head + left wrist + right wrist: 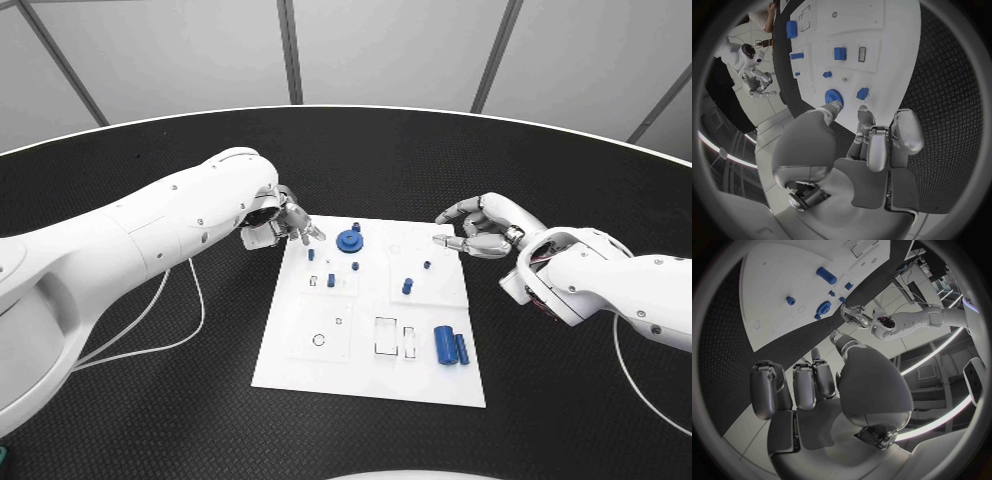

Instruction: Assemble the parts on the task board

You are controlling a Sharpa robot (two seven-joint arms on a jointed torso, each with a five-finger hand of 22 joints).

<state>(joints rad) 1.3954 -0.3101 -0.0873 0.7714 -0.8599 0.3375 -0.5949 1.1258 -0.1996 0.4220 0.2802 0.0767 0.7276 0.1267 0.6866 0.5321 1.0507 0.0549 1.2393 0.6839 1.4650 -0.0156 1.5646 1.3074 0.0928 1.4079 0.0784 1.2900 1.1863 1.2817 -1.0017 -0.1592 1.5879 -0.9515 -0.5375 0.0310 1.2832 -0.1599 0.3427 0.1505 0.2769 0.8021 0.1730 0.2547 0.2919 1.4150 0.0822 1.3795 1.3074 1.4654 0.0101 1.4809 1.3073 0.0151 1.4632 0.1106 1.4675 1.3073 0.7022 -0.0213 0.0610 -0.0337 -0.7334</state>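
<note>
The white task board (pixel 289 370) is lying in the middle of the black table (pixel 144 420), and the blue parts are sitting spread across it: a gear-like disc (pixel 349 240) near the far edge, small pegs (pixel 330 280) just near of it on the left half, two more small pieces (pixel 408 286) toward the right half, and a pair of short cylinders (pixel 453 346) lying side by side at the near right, next to some rectangular slots (pixel 387 336). The left hand (pixel 281 222) is hovering at the board's far left corner, holding nothing, its fingers loosely curled and pointing toward the disc. The right hand (pixel 483 228) is hanging over the far right corner with its fingers bent inward toward the thumb; whether they are pinching anything I cannot tell. The parts are looking like small, rigid, light plastic pieces, probably smooth and apt to roll or skid on the board if nudged sideways. The disc would likely be best taken by its raised hub (pixel 832 95) or across its rim, the cylinders across their middles, and the pegs pinched from above with fingertips.
</note>
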